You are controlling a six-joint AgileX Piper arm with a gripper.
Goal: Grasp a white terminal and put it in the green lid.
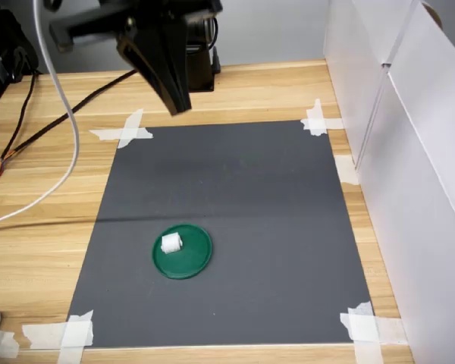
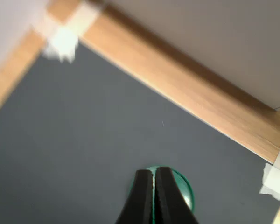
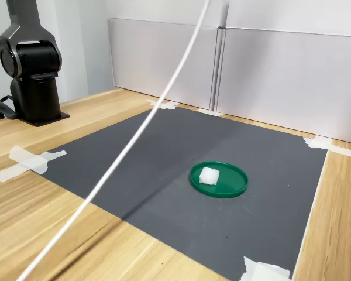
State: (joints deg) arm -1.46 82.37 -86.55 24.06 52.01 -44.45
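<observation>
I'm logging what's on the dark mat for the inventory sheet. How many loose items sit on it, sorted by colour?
White: 1, the white terminal, lying inside the lid
Green: 1, the green lid
Total: 2
The tape strips at the corners of the mat are fixings, so they are not counted.

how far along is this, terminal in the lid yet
Done: the white terminal lies inside the green lid in both exterior views. In hand: nothing; the gripper is shut and empty, raised well above the mat. Left: nothing visible.
</observation>
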